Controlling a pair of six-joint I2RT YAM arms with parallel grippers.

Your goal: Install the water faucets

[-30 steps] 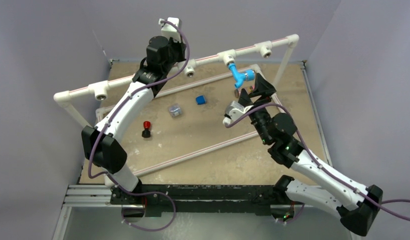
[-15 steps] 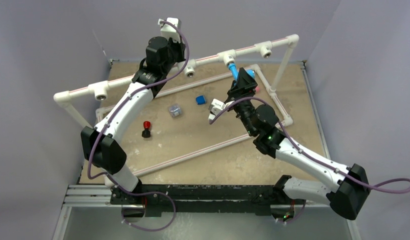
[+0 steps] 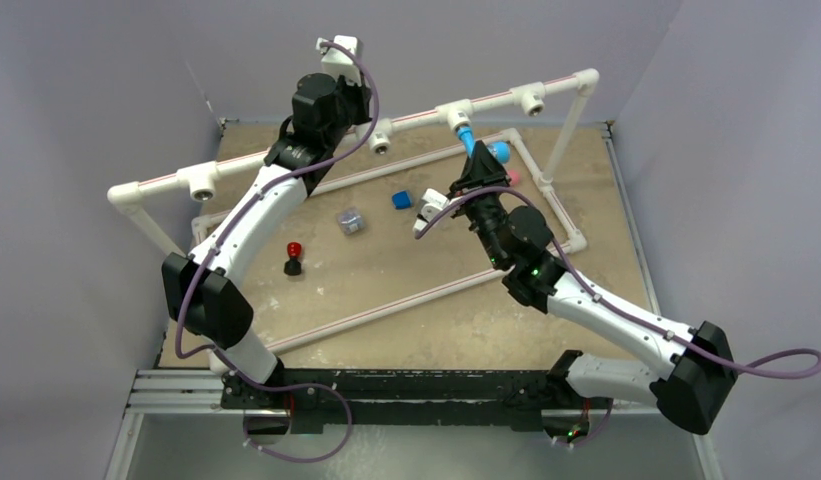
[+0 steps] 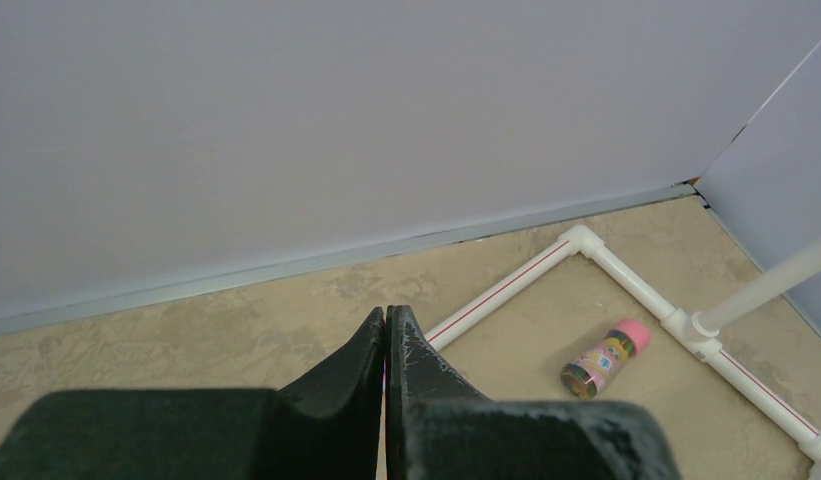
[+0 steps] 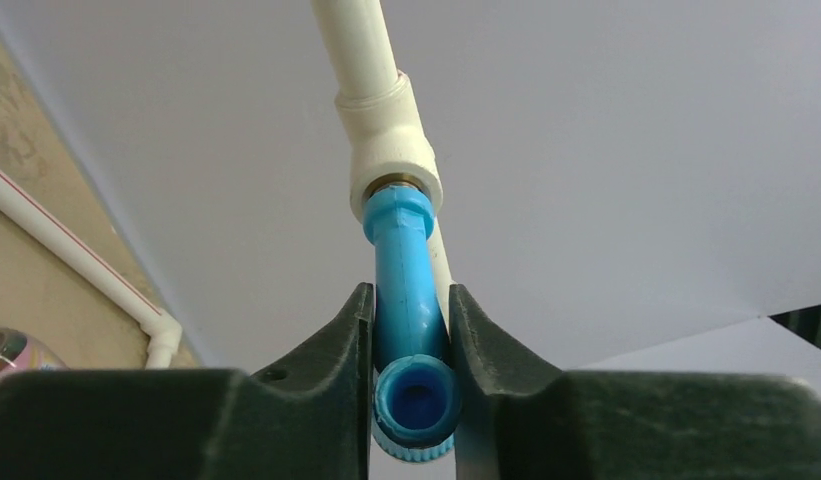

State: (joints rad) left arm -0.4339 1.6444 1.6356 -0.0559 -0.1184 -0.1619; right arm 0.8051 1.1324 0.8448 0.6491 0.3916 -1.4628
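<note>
1. In the last second the right arm moved only a little. Its right gripper (image 3: 476,172) had stood clear beside the light-blue plastic tap with the bent spout (image 3: 483,148) and was now clamped round it.
2. The wrist view showed both fingers (image 5: 358,335) pressed against the spout's sides, with its round open end poking out between them. The tap's other end sat in the white plastic tee fitting (image 5: 391,140) on the raised white pipe rail (image 3: 506,98).
3. Judgement: the tap was already seated, so this grip looked meant for turning or tightening it, not carrying it.
4. The right arm was stretched forward and leftward, wrist tilted up at the rail.
5. The left arm had not shifted and was raised near the rail's middle. The left gripper (image 4: 386,320) had its fingers together on nothing, facing the back wall.
</note>
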